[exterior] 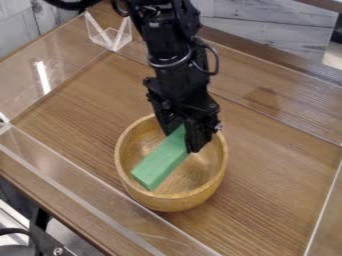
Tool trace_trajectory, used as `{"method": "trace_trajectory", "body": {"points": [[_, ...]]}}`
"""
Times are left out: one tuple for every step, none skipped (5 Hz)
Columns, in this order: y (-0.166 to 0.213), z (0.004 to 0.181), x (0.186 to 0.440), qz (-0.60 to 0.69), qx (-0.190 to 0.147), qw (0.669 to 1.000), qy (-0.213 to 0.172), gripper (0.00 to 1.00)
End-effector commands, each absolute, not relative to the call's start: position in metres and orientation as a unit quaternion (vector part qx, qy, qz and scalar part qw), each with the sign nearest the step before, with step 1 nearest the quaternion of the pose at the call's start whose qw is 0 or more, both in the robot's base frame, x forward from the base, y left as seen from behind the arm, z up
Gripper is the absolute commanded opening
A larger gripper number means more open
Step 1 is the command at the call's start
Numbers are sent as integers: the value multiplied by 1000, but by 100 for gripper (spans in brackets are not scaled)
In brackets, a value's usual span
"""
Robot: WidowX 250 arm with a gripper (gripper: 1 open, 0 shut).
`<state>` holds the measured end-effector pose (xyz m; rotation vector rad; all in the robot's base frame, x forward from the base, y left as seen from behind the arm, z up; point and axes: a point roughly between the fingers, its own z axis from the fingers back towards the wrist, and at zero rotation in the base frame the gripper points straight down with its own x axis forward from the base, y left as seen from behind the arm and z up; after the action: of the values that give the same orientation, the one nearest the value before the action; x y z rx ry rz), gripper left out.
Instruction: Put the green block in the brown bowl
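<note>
The brown bowl (207,182) sits near the table's front, round and pale inside. A bright green block (160,161) slants inside it, its lower end resting near the bowl's left floor and its upper end up between the fingers of my black gripper (185,136). The gripper points steeply down over the bowl's far side and is shut on the block's top end. The arm rises behind it toward the top of the view.
The wooden table (281,110) is ringed by a low clear plastic wall (40,75). A small clear stand (110,35) sits at the back left. The table's front edge runs close below the bowl.
</note>
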<state>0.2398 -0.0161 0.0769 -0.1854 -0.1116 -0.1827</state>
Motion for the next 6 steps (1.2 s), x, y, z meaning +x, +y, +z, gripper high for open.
{"method": "trace_trajectory", "body": {"points": [[-13,89,253,-90,-90,988,-84,0],[-13,89,254,-89,-92,988,-84,0],[-13,89,255,-88,-94,988,-84,0],[-12,88,256,-88,-96,988,-84,0],[-13,86,259,-87,-97,988,-83,0],[-13,84,262,-86,-97,988,-81,0]]}}
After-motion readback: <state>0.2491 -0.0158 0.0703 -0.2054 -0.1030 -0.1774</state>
